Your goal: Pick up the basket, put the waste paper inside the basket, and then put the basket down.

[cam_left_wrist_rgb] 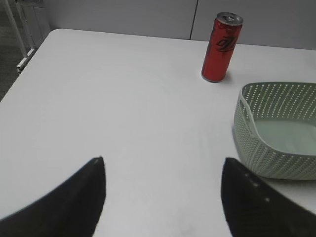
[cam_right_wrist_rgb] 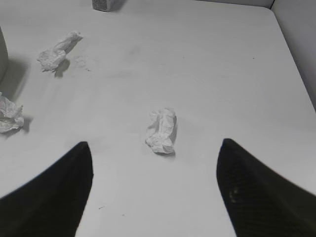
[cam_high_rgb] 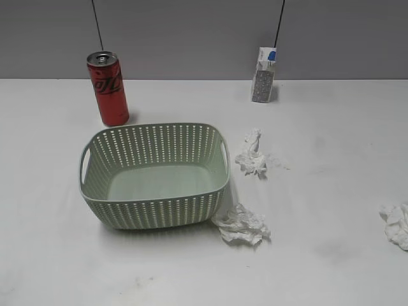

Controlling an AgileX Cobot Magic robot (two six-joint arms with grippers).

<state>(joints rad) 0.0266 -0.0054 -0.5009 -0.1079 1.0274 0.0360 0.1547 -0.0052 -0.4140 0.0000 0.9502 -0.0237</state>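
The pale green slotted basket [cam_high_rgb: 153,175] stands empty on the white table; it also shows in the left wrist view [cam_left_wrist_rgb: 276,131] at the right. Three crumpled white paper wads lie on the table: one [cam_high_rgb: 255,156] right of the basket, one [cam_high_rgb: 241,226] at its front right corner, one [cam_high_rgb: 396,224] at the far right edge. The right wrist view shows them too [cam_right_wrist_rgb: 58,49], [cam_right_wrist_rgb: 10,114], [cam_right_wrist_rgb: 162,131]. My left gripper [cam_left_wrist_rgb: 163,168] is open and empty over bare table left of the basket. My right gripper [cam_right_wrist_rgb: 154,153] is open, just short of the nearest wad. Neither gripper shows in the exterior view.
A red drink can [cam_high_rgb: 108,89] stands behind the basket's left end, also in the left wrist view [cam_left_wrist_rgb: 222,48]. An upright white-and-grey carton [cam_high_rgb: 263,76] stands at the back. The table's left edge [cam_left_wrist_rgb: 19,74] and right edge [cam_right_wrist_rgb: 296,64] are in view.
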